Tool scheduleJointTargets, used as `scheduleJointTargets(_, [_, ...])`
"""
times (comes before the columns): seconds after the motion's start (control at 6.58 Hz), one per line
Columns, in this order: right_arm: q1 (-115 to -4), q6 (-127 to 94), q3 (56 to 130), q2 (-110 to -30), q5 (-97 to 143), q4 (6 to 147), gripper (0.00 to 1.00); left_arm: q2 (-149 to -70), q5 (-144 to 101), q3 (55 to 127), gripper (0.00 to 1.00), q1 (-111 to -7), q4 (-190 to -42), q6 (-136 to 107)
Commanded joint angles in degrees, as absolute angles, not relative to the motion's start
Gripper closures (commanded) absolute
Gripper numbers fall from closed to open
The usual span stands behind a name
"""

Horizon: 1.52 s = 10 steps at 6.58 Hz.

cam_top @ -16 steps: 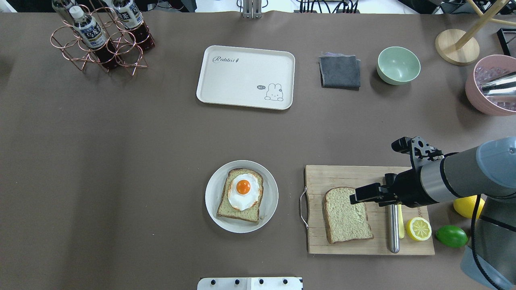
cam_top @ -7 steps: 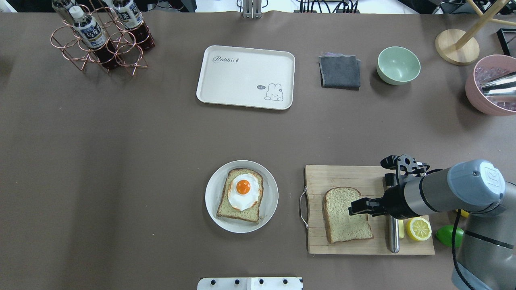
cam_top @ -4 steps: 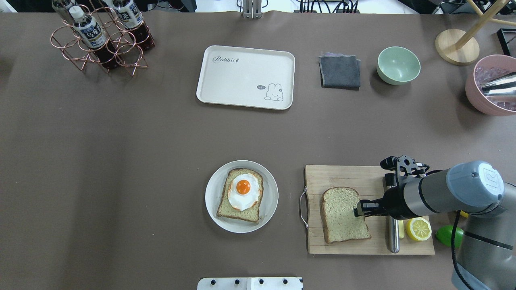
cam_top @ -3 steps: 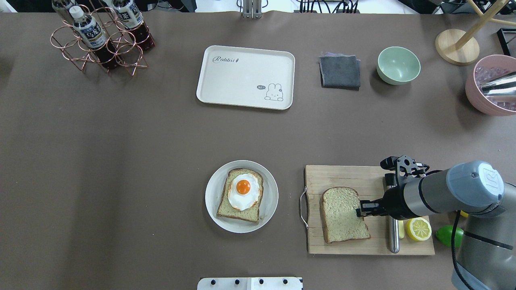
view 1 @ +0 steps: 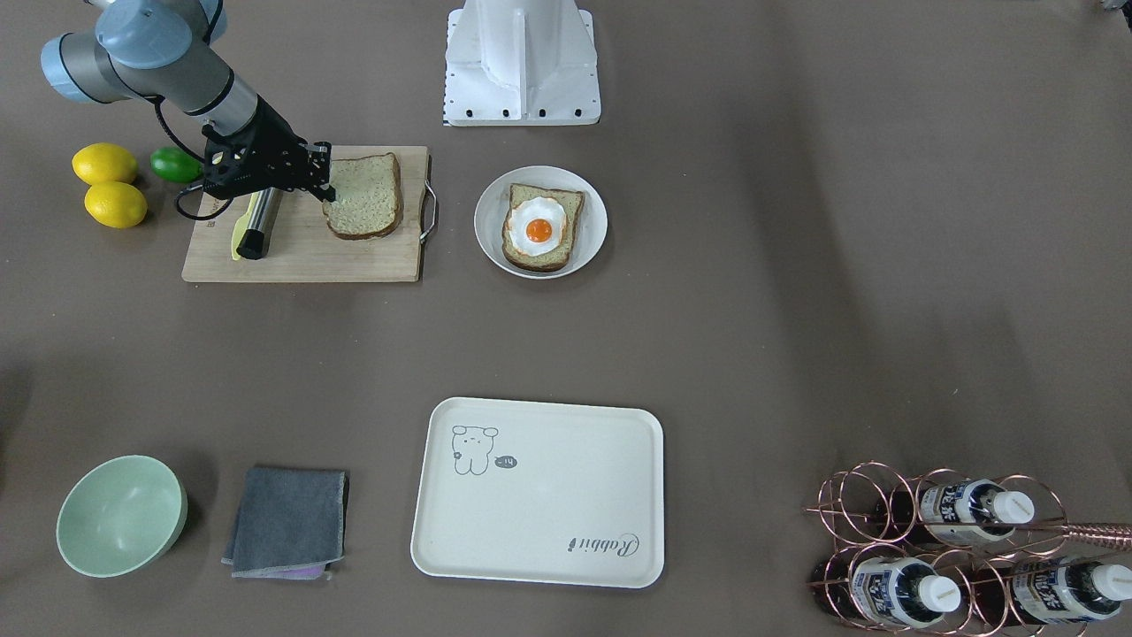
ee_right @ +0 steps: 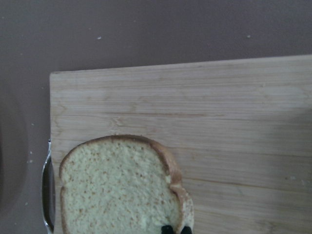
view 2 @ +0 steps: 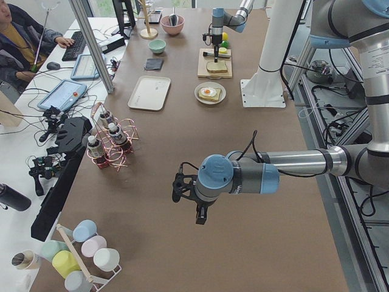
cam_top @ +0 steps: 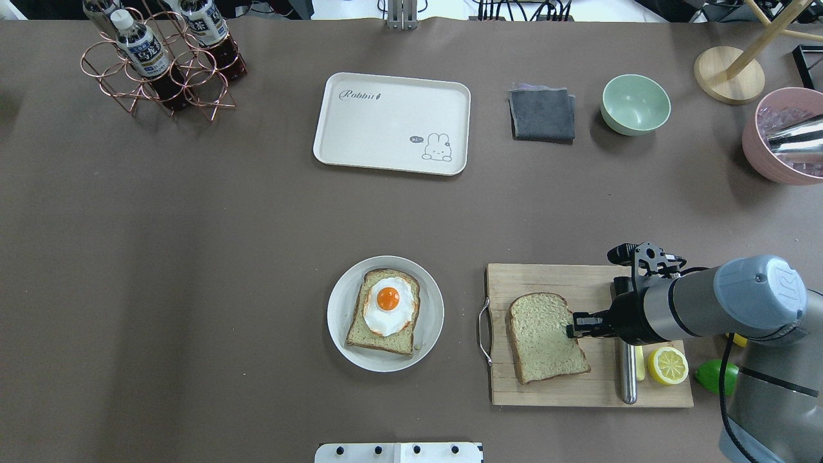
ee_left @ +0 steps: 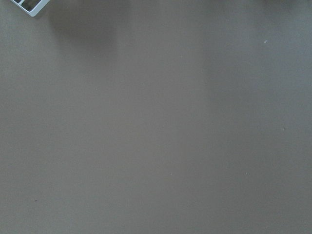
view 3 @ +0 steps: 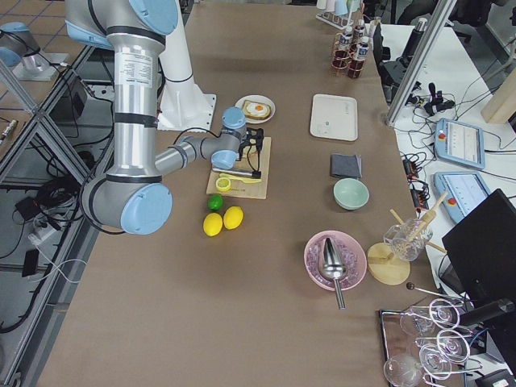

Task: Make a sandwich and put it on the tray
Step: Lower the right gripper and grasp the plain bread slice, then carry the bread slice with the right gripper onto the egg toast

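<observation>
The right gripper [cam_top: 571, 330] is pinching the right crust of the bread slice [cam_top: 543, 337] on the cutting board [cam_top: 546, 280]. The egg-topped slice [cam_top: 386, 308] is lying on the plate [cam_top: 341, 315] to the left, and the tray [cam_top: 386, 128] lettered "Rabbit" is sitting far behind.

We see the tray [cam_top: 386, 128] at the far middle of the table [cam_top: 193, 257], the cloth [cam_top: 542, 114] to its right and the bowl [cam_top: 635, 104] right of that — the bottle rack [cam_top: 154, 77] stands far left. Nearer the robot, the plate [cam_top: 337, 315] holds a bread slice [cam_top: 379, 343] with the egg [cam_top: 388, 307] on top. Just right of it lies the cutting board [cam_top: 546, 276], bearing the second slice [cam_top: 540, 337], then the knife [cam_top: 627, 379] and the half lemon [cam_top: 667, 365] — the right gripper [cam_top: 570, 331] meets that slice's right edge.
</observation>
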<state>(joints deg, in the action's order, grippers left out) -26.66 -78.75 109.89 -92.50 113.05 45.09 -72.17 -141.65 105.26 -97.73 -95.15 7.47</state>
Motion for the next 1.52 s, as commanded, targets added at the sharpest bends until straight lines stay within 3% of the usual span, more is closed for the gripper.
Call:
scheduleJointTargets(0.0, [-27.9,-79.6,109.9,-88.4,113.6,45.1,1.0,-72.2,-141.8,105.3,0.02,-97.7,-95.1,7.3])
scheduleJointTargets(0.61, [-26.8,-92.3,108.0,-75.9,113.0,45.8,1.0,-72.3,-142.1,105.1,0.02,-97.7,-95.1,7.2])
scheduleJointTargets(1.37, [-19.2,-98.3,99.9,-64.7,103.2,45.6,1.0,-72.4,-142.2,105.2,0.02,-97.7,-95.1,7.0])
